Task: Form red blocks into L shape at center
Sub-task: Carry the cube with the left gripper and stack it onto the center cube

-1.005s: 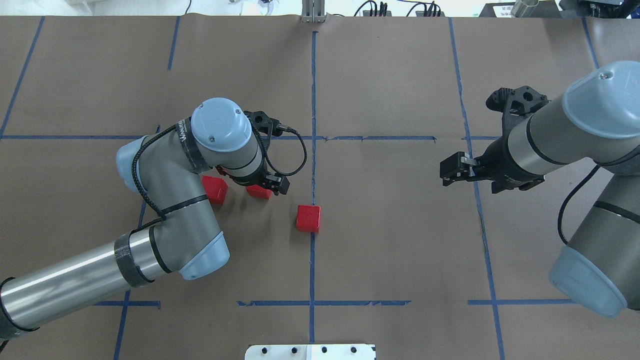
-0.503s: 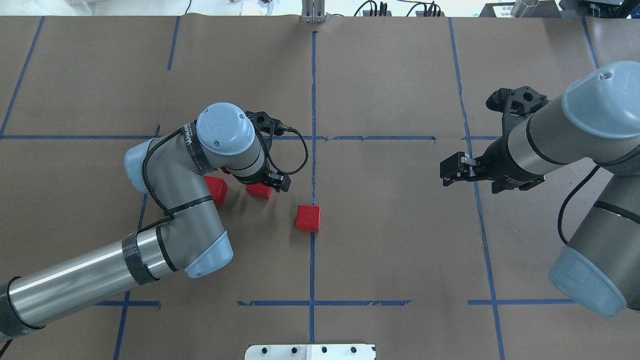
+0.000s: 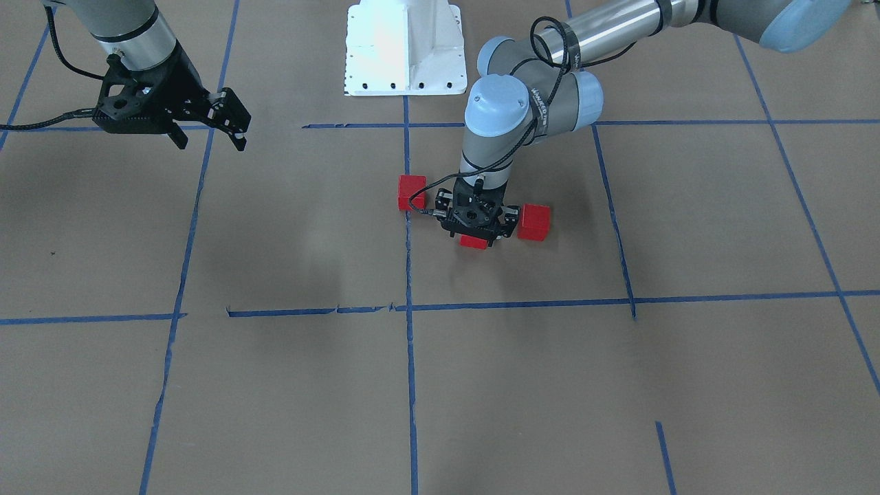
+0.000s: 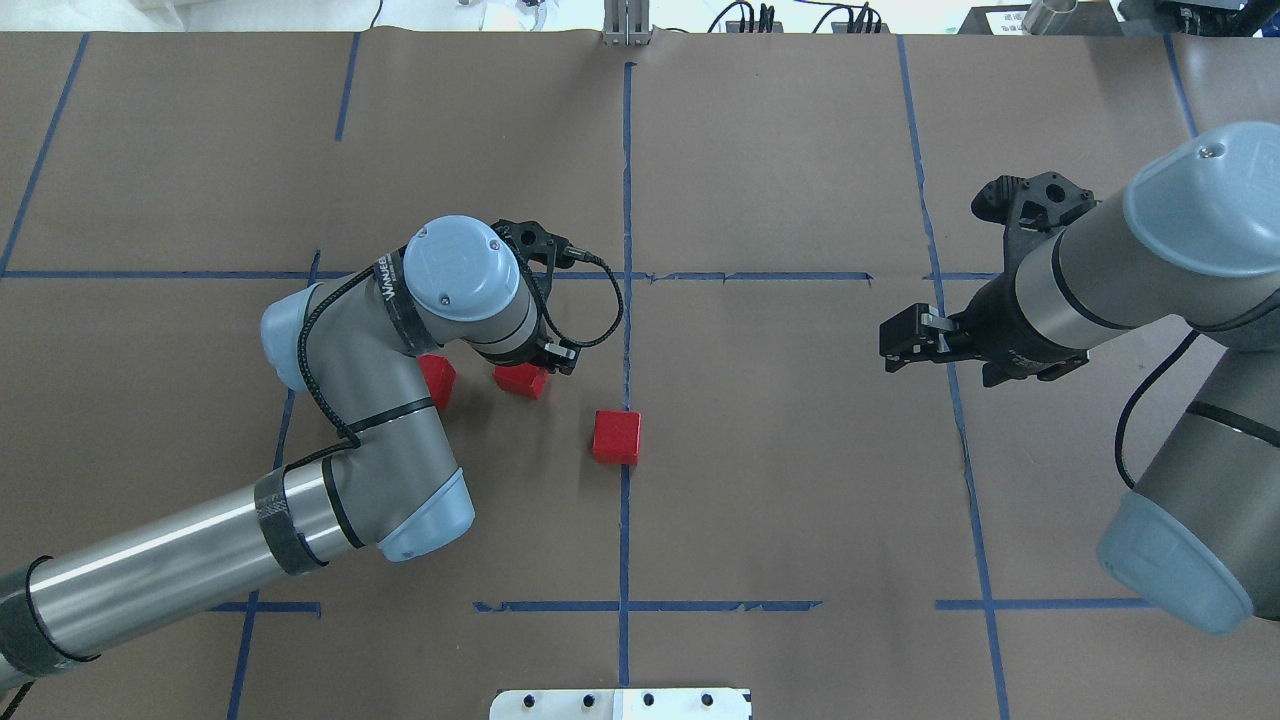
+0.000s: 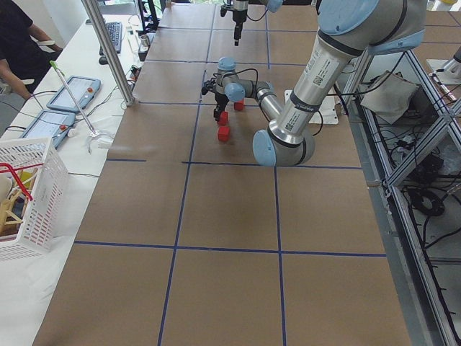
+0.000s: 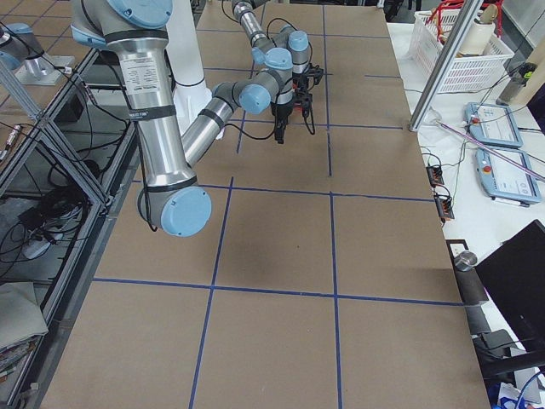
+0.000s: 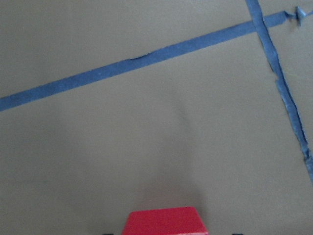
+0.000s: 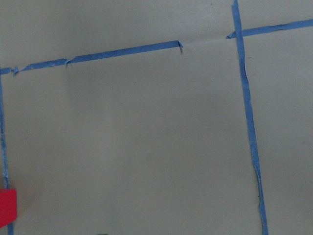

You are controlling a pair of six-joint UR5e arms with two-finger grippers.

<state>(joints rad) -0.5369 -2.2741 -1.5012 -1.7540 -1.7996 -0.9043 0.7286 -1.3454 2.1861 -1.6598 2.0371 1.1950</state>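
Note:
Three red blocks lie in the left half of the center cell (image 4: 760, 440). One block (image 4: 616, 437) sits against the vertical tape line and shows at the right wrist view's left edge (image 8: 7, 207). A second block (image 4: 437, 381) is partly hidden under my left arm. My left gripper (image 3: 474, 230) points straight down over the middle block (image 4: 522, 381), open, with its fingers on either side of that block (image 7: 164, 221). My right gripper (image 3: 210, 141) is open and empty, above the cell's right border, far from the blocks.
The white robot base plate (image 3: 404, 48) stands at the table's near edge. A metal post (image 5: 108, 50), tablets, a white basket (image 5: 25, 191) and an operator (image 5: 21, 43) are beyond the table's far side.
My left arm's elbow and wrist have swung to the right while its gripper stayed over the middle block. The blocks and the right arm have not moved.

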